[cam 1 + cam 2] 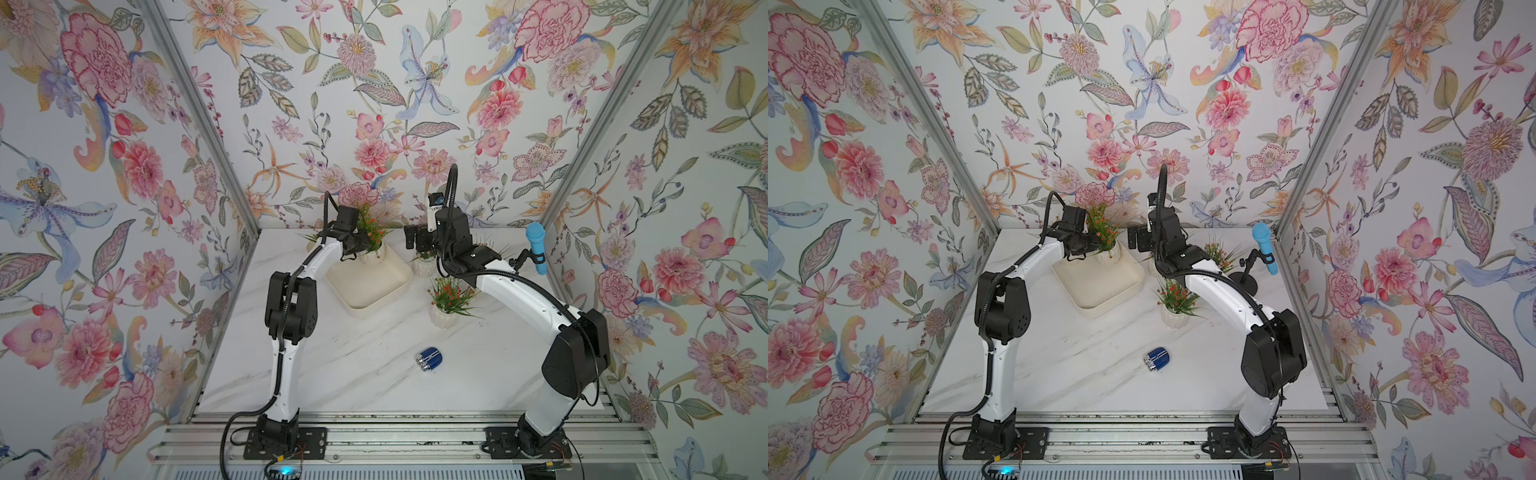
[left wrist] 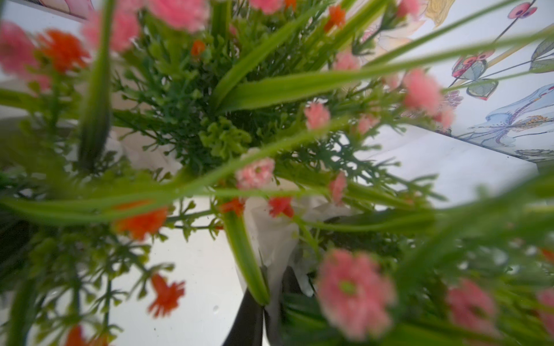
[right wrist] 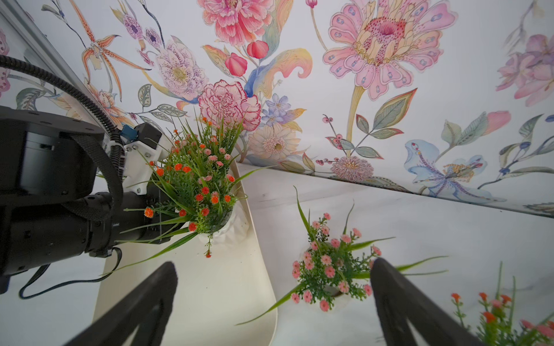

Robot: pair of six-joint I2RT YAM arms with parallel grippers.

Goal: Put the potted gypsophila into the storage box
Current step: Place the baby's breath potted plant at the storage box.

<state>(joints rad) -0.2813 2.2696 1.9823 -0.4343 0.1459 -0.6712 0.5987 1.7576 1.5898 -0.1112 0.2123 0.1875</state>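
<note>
Both top views look down on the whole table (image 1: pixel 353 386) (image 1: pixel 1084 386); wrist cameras sit close.

blurred close-up, potted gypsophila (image 2: pixel 224 137), white tabletop (image 2: pixel 434 167)

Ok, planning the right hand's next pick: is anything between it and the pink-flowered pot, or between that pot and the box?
Nothing visible. The open right hand faces the pink-flowered pot directly; only bare table lies between that pot and the storage box.
</note>
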